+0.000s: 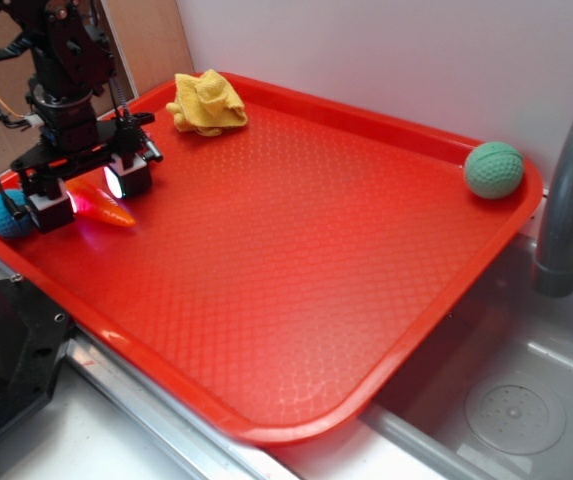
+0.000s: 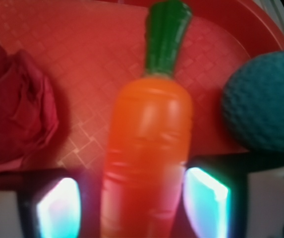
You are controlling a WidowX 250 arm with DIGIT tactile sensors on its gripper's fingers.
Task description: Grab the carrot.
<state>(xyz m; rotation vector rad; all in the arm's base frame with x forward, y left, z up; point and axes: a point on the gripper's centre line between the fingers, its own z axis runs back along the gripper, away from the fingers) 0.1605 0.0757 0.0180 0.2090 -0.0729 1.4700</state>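
The gripper point(image 1: 88, 192) is hovering low over the far left corner of the red tray point(image 1: 296, 300), with its jaws spread to either side of the carrot point(image 1: 104, 205), which is lying flat on the tray with its tip pointing right and toward the near side. In the wrist view the carrot point(image 2: 149, 158) is running straight down between the two lit fingers point(image 2: 57, 208), with a small gap on each side, so the pads are straddling it rather than pinching it. The approach and alignment look done; closing on the carrot and lifting it are still to come. The blue ball point(image 1: 6, 213) is sitting just left of the gripper, and a yellow cloth is lying close on the other side of the carrot. The yellow cloth point(image 1: 207, 102) and a green ball point(image 1: 493, 169) are resting well apart along the far edge.
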